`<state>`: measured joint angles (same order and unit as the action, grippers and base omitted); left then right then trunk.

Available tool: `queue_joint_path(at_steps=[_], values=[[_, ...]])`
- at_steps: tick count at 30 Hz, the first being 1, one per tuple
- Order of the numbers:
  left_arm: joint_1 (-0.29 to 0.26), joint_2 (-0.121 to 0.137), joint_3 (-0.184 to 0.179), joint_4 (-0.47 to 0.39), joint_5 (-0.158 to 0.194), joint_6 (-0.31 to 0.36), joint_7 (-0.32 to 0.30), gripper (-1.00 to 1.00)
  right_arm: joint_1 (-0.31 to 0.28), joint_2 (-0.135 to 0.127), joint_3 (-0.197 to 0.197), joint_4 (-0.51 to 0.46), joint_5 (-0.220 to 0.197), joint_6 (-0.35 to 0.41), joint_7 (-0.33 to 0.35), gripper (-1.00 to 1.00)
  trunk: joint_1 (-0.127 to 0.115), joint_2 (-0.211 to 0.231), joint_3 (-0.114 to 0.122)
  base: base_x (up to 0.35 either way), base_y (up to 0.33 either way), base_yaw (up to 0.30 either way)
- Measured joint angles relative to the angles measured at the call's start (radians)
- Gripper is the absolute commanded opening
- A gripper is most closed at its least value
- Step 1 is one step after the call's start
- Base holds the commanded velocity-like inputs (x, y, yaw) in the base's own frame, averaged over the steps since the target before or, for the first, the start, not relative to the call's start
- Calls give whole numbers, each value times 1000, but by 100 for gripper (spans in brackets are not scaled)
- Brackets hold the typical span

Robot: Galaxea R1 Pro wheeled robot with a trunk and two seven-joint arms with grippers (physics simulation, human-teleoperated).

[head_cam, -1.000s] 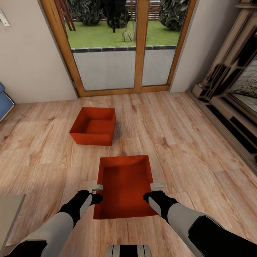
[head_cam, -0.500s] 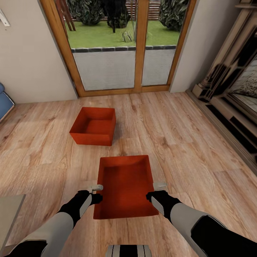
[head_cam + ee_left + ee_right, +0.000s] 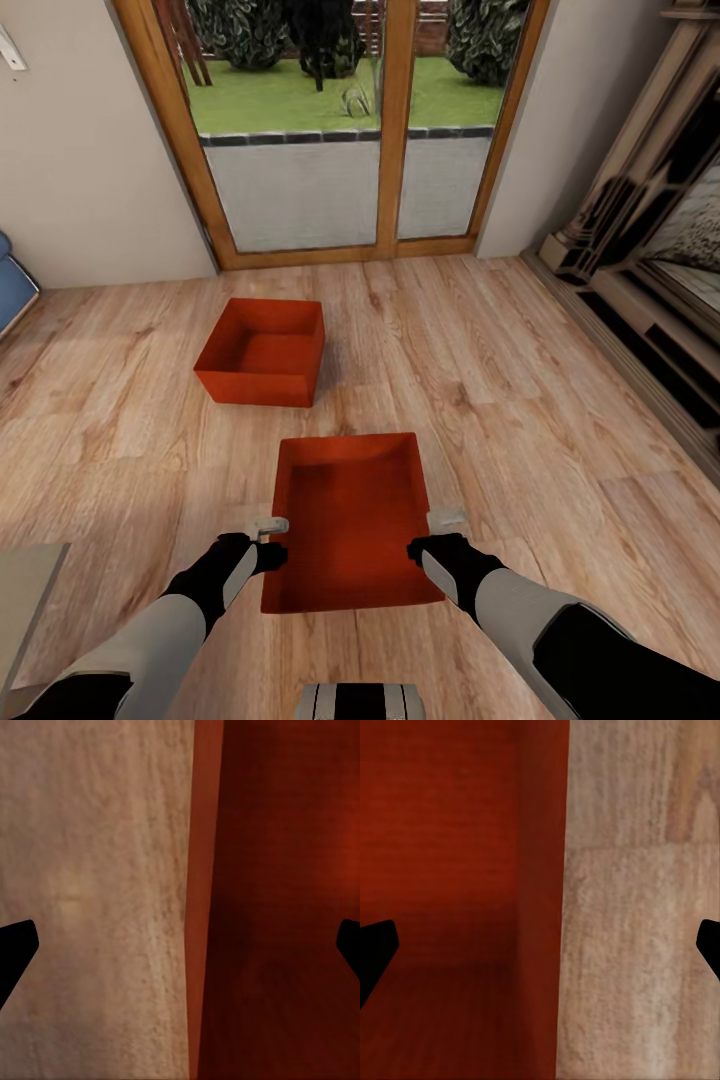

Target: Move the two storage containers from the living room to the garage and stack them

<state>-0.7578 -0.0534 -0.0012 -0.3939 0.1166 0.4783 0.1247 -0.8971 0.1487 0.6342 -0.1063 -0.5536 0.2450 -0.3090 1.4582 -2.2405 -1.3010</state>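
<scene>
The near storage container (image 3: 350,525) lies on the living room's wood floor (image 3: 520,400) right ahead of me, the far storage container (image 3: 262,352) beyond it to the left, toward the glass doors (image 3: 330,130). I have the left gripper (image 3: 268,528) and right gripper (image 3: 445,522) spread open, each straddling a side wall, so I can lift evenly.

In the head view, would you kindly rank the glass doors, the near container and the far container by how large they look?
1. Glass doors, largest by far.
2. Near storage container.
3. Far storage container.

The two containers look like the same kind of bin, so the near one probably looks bigger only through closeness to the camera.
</scene>
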Motion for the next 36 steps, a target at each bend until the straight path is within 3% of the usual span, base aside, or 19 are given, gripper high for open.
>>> queue_joint_path(at_steps=[3, 13, 19, 36], values=[[0, 0, 0, 0, 0, 0, 0, 100, 0, -1, 0, 0, 0, 0, 0, 100, 12, -21, -9, 0, 0, 0], [0, 0, 0, 0, 0, -1, 0, 100, 0, 0, 0, 0, 0, 0, 0, 100, 12, -21, -9, 0, 0, 0], [0, 0, -1, 0, 0, 0, -2, 100, 0, 0, 0, 0, 0, 0, 0, 100, 35, -63, -28, 0, 0, 0], [0, -2, -1, 0, -6, -3, -4, 100, 0, 0, 0, 0, 0, 0, 0, 100, 35, -63, -28, 0, 0, 0]])
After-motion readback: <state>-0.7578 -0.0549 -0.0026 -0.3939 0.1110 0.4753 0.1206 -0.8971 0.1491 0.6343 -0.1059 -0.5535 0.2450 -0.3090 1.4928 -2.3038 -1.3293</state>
